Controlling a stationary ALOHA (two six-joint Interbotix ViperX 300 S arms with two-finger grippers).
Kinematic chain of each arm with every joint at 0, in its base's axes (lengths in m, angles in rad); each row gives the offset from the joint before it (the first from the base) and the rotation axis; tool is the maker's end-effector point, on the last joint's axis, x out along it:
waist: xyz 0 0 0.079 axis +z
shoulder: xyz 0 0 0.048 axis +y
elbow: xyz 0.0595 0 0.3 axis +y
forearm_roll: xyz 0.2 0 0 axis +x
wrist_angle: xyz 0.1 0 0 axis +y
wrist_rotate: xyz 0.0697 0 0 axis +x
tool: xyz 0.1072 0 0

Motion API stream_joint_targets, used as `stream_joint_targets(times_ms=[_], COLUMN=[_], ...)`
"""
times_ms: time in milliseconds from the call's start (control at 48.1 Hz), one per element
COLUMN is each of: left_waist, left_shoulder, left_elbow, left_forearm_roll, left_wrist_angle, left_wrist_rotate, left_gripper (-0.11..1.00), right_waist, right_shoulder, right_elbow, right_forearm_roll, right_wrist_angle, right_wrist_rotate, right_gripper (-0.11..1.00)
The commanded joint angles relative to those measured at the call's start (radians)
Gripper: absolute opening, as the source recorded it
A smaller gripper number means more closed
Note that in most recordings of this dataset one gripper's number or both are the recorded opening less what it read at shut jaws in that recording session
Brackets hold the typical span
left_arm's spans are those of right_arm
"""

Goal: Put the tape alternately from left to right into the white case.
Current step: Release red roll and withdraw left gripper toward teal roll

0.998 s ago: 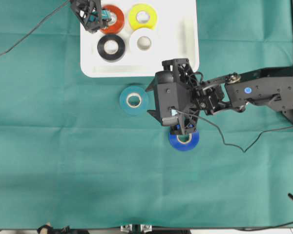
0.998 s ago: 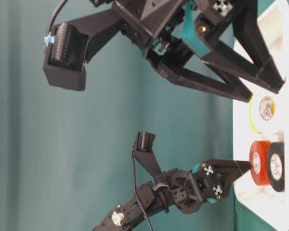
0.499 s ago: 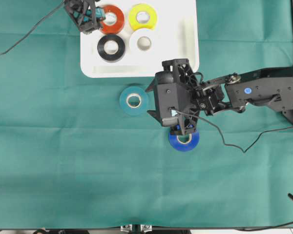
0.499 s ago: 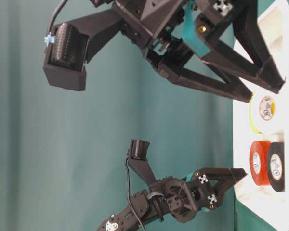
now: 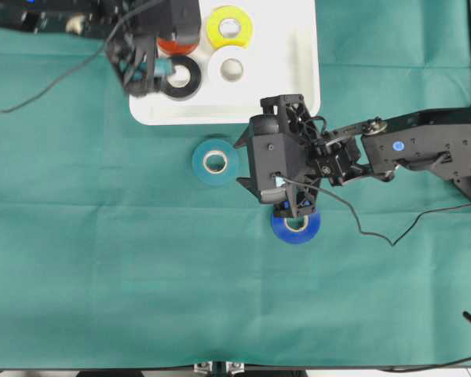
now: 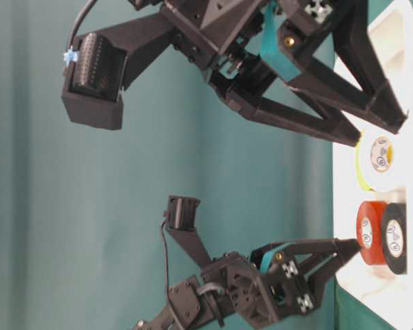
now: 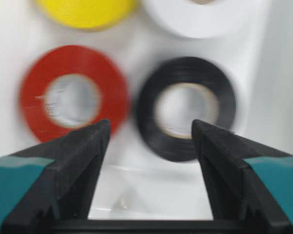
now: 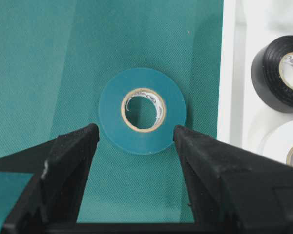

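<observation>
At frame centre, the right claw [image 8: 136,139] stands open before the teal tape [image 8: 142,110]; the left claw [image 7: 149,141] gapes empty; an off-centre closing may push the roll away.

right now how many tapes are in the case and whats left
Done: four rolls lie in the white case: red, black, yellow and white. In hand: nothing; the left end effector is open and empty over the case, and the right end effector is open, facing the teal roll. Left: teal and blue, both on the cloth.

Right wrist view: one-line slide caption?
Open right end effector frames teal tape roll lying on green cloth beside the white case.
</observation>
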Motion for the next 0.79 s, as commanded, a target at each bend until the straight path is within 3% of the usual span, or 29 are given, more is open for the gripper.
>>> stream_joint_targets(times_ms=[0,353,582,769], left_waist=[-0.051,-0.235,-0.307,-0.337], left_shoulder=[-0.046,-0.118,-0.124,-0.120], left_elbow=[0.012,0.100,0.126,0.135], left_forearm_roll=[-0.005,-0.005,-0.005,-0.005], left_wrist_angle=[-0.005,-0.009,-0.026,-0.055], left_wrist_rotate=[-0.005,-0.109,-0.202,-0.216], left_gripper=[0.98,0.98,0.97,0.96], right_waist=[0.003,0.003,0.003,0.003], right_shoulder=[-0.011,-0.011,-0.011,-0.011], right_elbow=[-0.011,-0.008,0.000,0.005], right_forearm_roll=[0.000,0.000,-0.002,0.000], right_wrist_angle=[-0.003,0.000,0.000,0.000], right_wrist_rotate=[-0.002,-0.002,0.000,0.002], right_gripper=[0.71,0.71,0.71,0.71])
